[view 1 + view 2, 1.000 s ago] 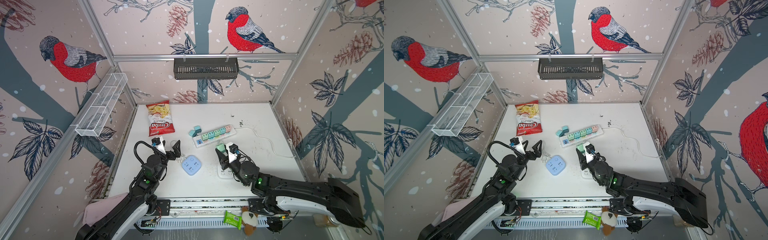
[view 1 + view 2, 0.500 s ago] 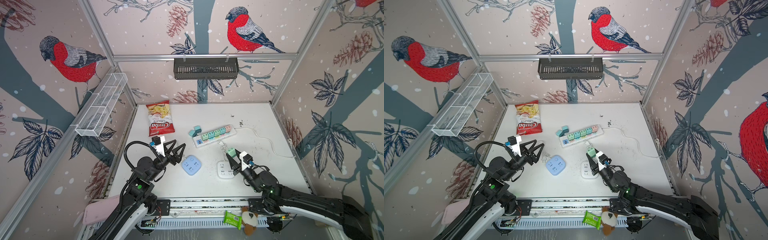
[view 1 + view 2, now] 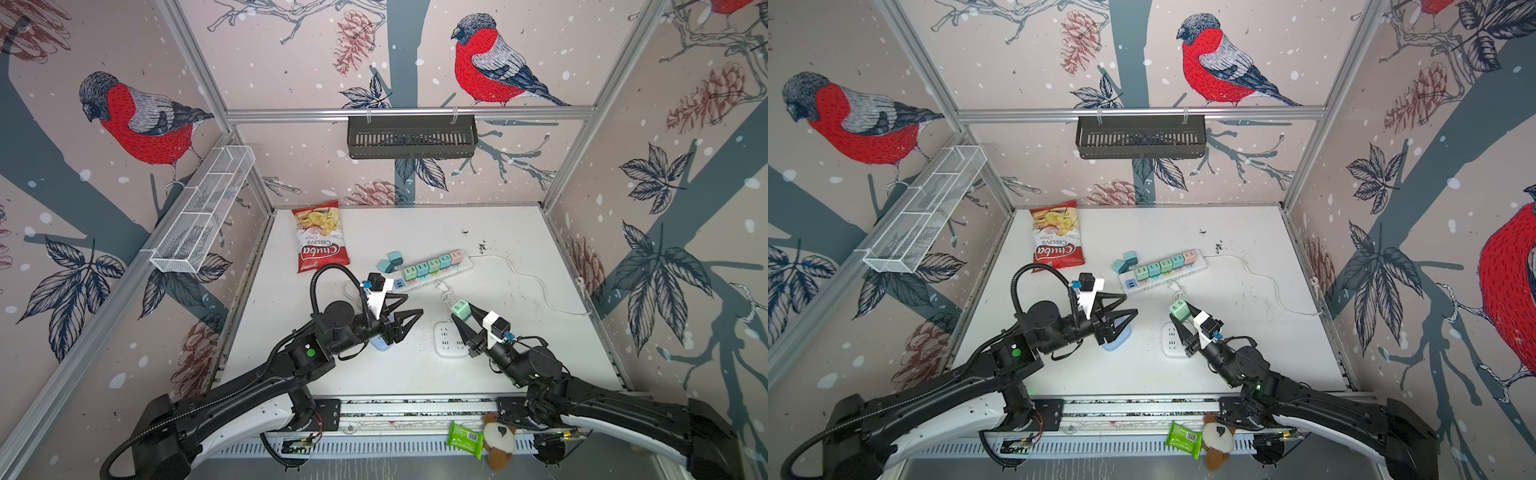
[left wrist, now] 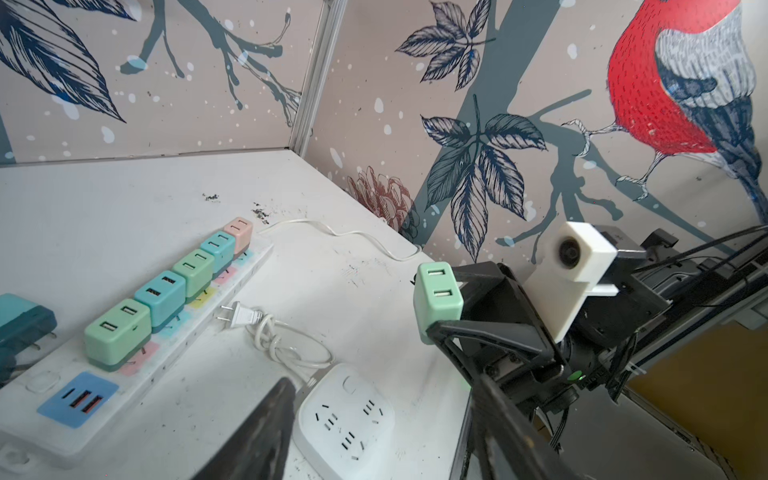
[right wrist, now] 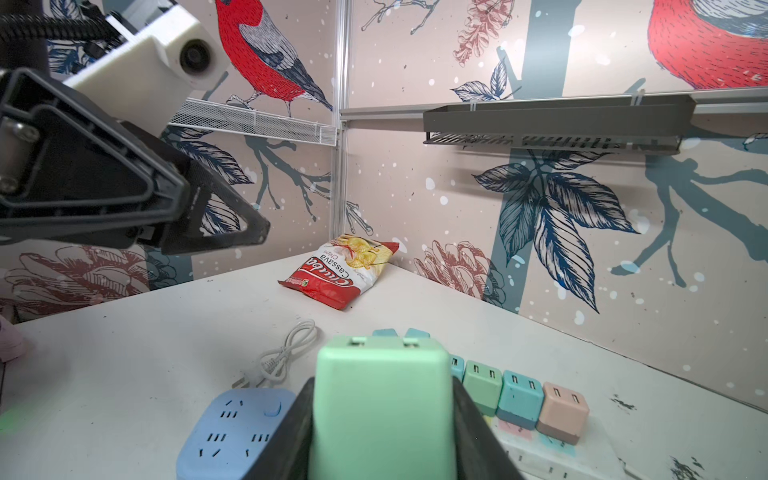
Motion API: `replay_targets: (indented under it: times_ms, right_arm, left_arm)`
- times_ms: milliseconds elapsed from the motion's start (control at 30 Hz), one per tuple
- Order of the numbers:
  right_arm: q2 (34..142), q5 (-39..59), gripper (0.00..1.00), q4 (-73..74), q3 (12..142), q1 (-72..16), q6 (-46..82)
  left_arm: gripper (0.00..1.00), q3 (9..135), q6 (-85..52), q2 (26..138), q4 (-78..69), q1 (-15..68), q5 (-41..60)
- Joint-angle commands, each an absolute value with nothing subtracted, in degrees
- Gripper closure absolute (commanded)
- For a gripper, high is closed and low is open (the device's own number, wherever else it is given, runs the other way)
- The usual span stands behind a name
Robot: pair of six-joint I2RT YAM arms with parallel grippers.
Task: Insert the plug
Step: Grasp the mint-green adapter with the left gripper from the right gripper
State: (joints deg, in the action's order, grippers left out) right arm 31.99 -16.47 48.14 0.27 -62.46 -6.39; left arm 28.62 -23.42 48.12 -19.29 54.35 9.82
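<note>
Swinging toward the green plug (image 3: pixel 460 308), clamped in the raised right gripper (image 3: pixel 462 314) with the white socket block (image 3: pixel 446 343) just below it, the left gripper (image 3: pixel 414 304) has half-narrowed its empty jaws, suggesting a regrip before insertion.

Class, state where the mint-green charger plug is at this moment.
In both top views the mint-green charger plug is right of centre, held aloft by the right gripper, close to the white square socket block.

Scuffed white desk (image 3: pixel 519 374), red chips bag (image 3: pixel 320 237), long white power strip (image 4: pixel 79 399), white square socket (image 3: pixel 451 340), blue square socket (image 5: pixel 232 432), thin white cable (image 3: pixel 536 286).
</note>
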Motion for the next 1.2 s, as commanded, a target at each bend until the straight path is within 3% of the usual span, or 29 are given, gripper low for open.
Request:
replay_targets:
  times_ms: [0,400,767,1167]
  right_arm:
    - [33.00,-14.88,0.99,50.78,-2.02,-62.46,-8.06]
    - [37.42,-8.87,0.98,53.70,-0.69,-62.83,-9.39]
    - [45.75,-11.44,0.98,56.46,2.04,-64.76,-10.04]
    - [47.57,-12.88,0.98,56.48,3.54,-66.75,-10.90]
  left_arm:
    - [0.33,28.63,-21.74,49.37,-24.92,55.59,7.92]
    - [0.33,30.32,-22.75,53.85,-26.04,57.64,11.40]
    - [0.33,32.89,-22.06,59.50,-24.96,58.35,12.18]
    - [0.33,35.37,-21.24,65.53,-22.42,59.15,12.03]
